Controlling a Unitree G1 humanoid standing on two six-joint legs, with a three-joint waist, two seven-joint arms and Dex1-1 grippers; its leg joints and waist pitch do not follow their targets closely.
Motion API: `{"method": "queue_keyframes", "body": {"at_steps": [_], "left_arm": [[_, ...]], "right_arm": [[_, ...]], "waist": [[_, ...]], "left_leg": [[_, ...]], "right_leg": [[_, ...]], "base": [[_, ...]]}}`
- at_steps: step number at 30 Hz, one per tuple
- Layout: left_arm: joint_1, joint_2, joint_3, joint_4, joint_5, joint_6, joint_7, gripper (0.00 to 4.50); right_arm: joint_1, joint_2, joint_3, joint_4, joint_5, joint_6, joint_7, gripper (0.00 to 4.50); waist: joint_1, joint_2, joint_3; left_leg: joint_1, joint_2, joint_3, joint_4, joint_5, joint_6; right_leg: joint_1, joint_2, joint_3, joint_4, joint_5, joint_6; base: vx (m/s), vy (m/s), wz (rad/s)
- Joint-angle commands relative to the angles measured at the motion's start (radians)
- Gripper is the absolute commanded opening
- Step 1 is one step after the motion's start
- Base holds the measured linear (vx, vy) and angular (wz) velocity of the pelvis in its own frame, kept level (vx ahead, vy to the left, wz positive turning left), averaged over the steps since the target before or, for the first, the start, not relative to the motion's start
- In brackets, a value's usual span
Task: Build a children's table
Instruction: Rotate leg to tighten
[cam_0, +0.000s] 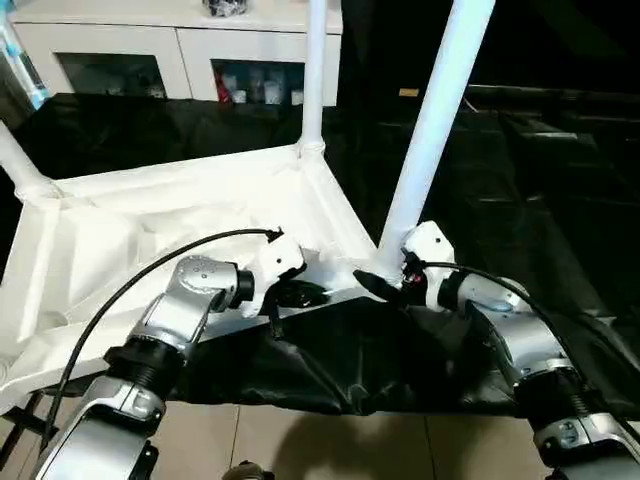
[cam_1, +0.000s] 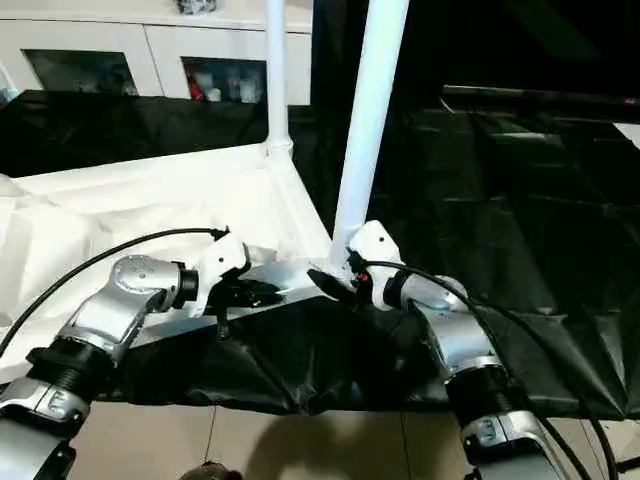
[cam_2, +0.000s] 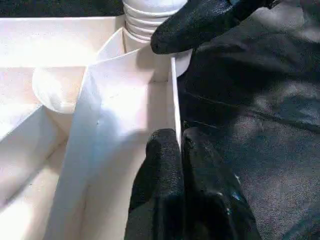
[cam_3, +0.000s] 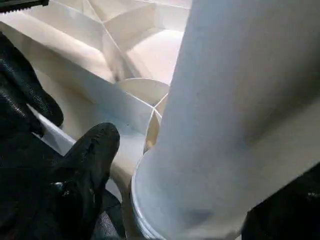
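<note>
The children's table top (cam_0: 150, 225) is lying upside down on black sheeting (cam_0: 540, 170), rim up, with legs already standing in the far corner sockets (cam_0: 313, 70) and at the left edge (cam_0: 15, 160). The right gripper (cam_0: 385, 283) is standing wide around the base of the near leg (cam_0: 435, 120), which is rising upright from the near right corner socket (cam_2: 145, 20); the ribbed end looks partly seated. The left gripper (cam_2: 180, 145) is pinching the thin rim wall (cam_2: 172, 95) just beside that corner, fingers nearly together with the wall between them. Judgement: this is the seating step for that leg. Doing it well means keeping the rim clamped so the top is not sliding on the sheeting, holding the leg straight over the socket, and pressing or twisting along its axis, not sideways. A white cabinet (cam_0: 180, 45) with glass doors is standing behind. No brands, labels or readable writing anywhere.
</note>
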Motion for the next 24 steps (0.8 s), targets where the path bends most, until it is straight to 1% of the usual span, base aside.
{"method": "queue_keyframes", "body": {"at_steps": [1,4,5,8,9,10,11,13,16,17,18,19,21,23,24], "left_arm": [[0.016,0.008,-0.050,0.032,0.029,0.003,-0.036,0.00],[0.019,0.014,-0.058,0.035,0.035,-0.004,-0.049,0.00],[0.027,0.024,-0.068,0.027,0.037,-0.021,-0.074,0.00],[0.039,0.034,-0.073,0.008,0.024,-0.041,-0.113,0.00],[0.050,0.041,-0.074,-0.015,0.002,-0.053,-0.150,0.00],[0.052,0.042,-0.074,-0.019,-0.001,-0.054,-0.156,0.00],[0.058,0.046,-0.075,-0.032,-0.013,-0.057,-0.175,0.00],[0.066,0.056,-0.082,-0.056,-0.026,-0.051,-0.204,0.00],[0.069,0.061,-0.083,-0.063,-0.031,-0.046,-0.217,0.00],[0.069,0.061,-0.083,-0.063,-0.031,-0.046,-0.217,0.00],[0.069,0.062,-0.083,-0.063,-0.031,-0.047,-0.219,0.00],[0.069,0.065,-0.082,-0.063,-0.031,-0.047,-0.225,0.00],[0.070,0.069,-0.081,-0.065,-0.032,-0.045,-0.237,0.00],[0.070,0.071,-0.081,-0.065,-0.032,-0.045,-0.241,0.00],[0.072,0.075,-0.083,-0.072,-0.035,-0.041,-0.249,0.00]], "right_arm": [[0.016,-0.011,-0.009,-0.023,0.017,0.002,0.026,4.18],[0.020,-0.022,-0.009,-0.030,0.026,0.008,0.053,4.37],[0.025,-0.036,-0.003,-0.038,0.028,0.008,0.076,4.45],[0.029,-0.055,0.006,-0.043,0.023,0.001,0.100,4.45],[0.032,-0.075,0.017,-0.050,0.022,0.001,0.139,4.45],[0.032,-0.078,0.019,-0.050,0.022,0.001,0.145,4.45],[0.033,-0.089,0.025,-0.053,0.022,0.001,0.166,4.45],[0.034,-0.109,0.038,-0.057,0.021,0.001,0.207,4.45],[0.034,-0.123,0.047,-0.063,0.027,0.007,0.251,4.45],[0.034,-0.123,0.047,-0.063,0.027,0.007,0.251,4.45],[0.034,-0.124,0.049,-0.064,0.029,0.010,0.259,4.45],[0.032,-0.127,0.051,-0.065,0.034,0.016,0.274,4.19],[0.029,-0.128,0.054,-0.065,0.042,0.026,0.295,4.11],[0.027,-0.128,0.054,-0.064,0.045,0.028,0.303,3.97],[0.024,-0.126,0.056,-0.063,0.051,0.029,0.320,3.84]], "waist": [[0.003,0.003,-0.064],[0.006,0.003,-0.064],[0.008,0.001,-0.063],[0.011,-0.002,-0.063],[0.013,-0.003,-0.063],[0.014,-0.002,-0.063],[0.014,-0.001,-0.063],[0.013,-0.003,-0.063],[0.014,-0.005,-0.062],[0.015,-0.004,-0.062],[0.014,-0.005,-0.062],[0.014,-0.008,-0.062],[0.016,-0.006,-0.062],[0.016,-0.007,-0.062],[0.016,-0.009,-0.062]], "left_leg": [[0.024,0.067,-0.032,-0.065,-0.113,0.051],[0.024,0.069,-0.033,-0.066,-0.115,0.052],[0.024,0.068,-0.032,-0.065,-0.120,0.052],[0.024,0.068,-0.030,-0.066,-0.111,0.054],[0.022,0.069,-0.032,-0.065,-0.113,0.055],[0.022,0.070,-0.032,-0.065,-0.113,0.056],[0.022,0.069,-0.030,-0.065,-0.111,0.060],[0.022,0.070,-0.030,-0.065,-0.114,0.064],[0.022,0.070,-0.029,-0.065,-0.112,0.070],[0.023,0.070,-0.029,-0.065,-0.113,0.070],[0.023,0.070,-0.029,-0.065,-0.111,0.070],[0.022,0.069,-0.029,-0.064,-0.109,0.071],[0.022,0.070,-0.029,-0.063,-0.105,0.074],[0.020,0.070,-0.029,-0.063,-0.100,0.075],[0.021,0.070,-0.029,-0.064,-0.103,0.076]], "right_leg": [[0.045,-0.099,0.054,-0.072,0.083,-0.264],[0.045,-0.099,0.054,-0.071,0.086,-0.263],[0.045,-0.099,0.054,-0.073,0.080,-0.264],[0.043,-0.098,0.054,-0.072,0.081,-0.262],[0.046,-0.100,0.053,-0.072,0.075,-0.261],[0.046,-0.100,0.053,-0.071,0.075,-0.260],[0.045,-0.097,0.053,-0.070,0.079,-0.260],[0.043,-0.097,0.052,-0.070,0.071,-0.262],[0.042,-0.098,0.052,-0.071,0.058,-0.266],[0.041,-0.098,0.052,-0.072,0.051,-0.267],[0.041,-0.097,0.052,-0.072,0.051,-0.267],[0.042,-0.098,0.052,-0.072,0.050,-0.267],[0.041,-0.098,0.052,-0.072,0.049,-0.267],[0.042,-0.099,0.052,-0.071,0.051,-0.266],[0.041,-0.098,0.052,-0.072,0.044,-0.265]], "base": [[0.000,0.000,0.00],[0.000,0.000,0.00],[0.000,0.000,0.00],[0.000,0.000,0.00],[0.000,0.000,0.00],[0.000,0.000,0.00],[0.000,0.000,0.00],[0.000,0.000,0.00],[0.000,0.000,0.00],[0.000,0.000,0.00],[0.000,0.000,0.00],[0.000,0.000,0.00],[0.000,0.000,0.00],[0.000,0.000,0.00],[0.000,0.000,0.00]]}}
